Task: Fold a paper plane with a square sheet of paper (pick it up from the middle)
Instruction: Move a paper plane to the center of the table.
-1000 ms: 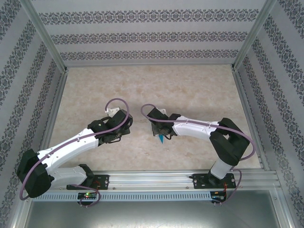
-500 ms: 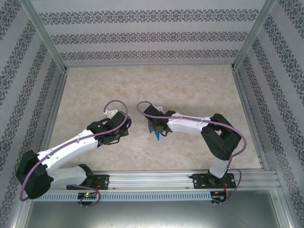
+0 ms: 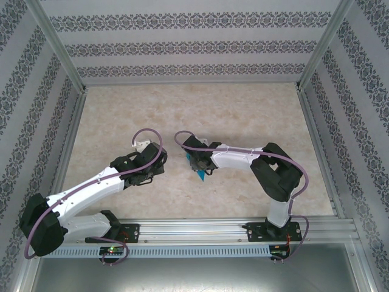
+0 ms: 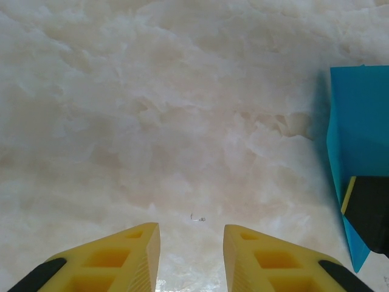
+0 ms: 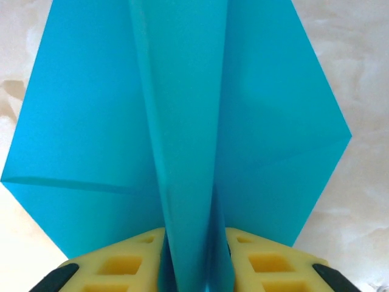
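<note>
Left gripper (image 4: 189, 236): spread, empty, above bare table (image 4: 152, 109). Right gripper (image 5: 194, 232): jaws flank the centre ridge of the paper (image 5: 182, 109), which sits mid-frame in the top view. Whether they pinch it cannot be told. Risk: a loose hold lets the ridge spring open, losing the creases.

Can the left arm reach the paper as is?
Probably yes: only bare table lies between the open left tool and the paper. The right tool straddles its fold, so the near edge looks freest.
</note>
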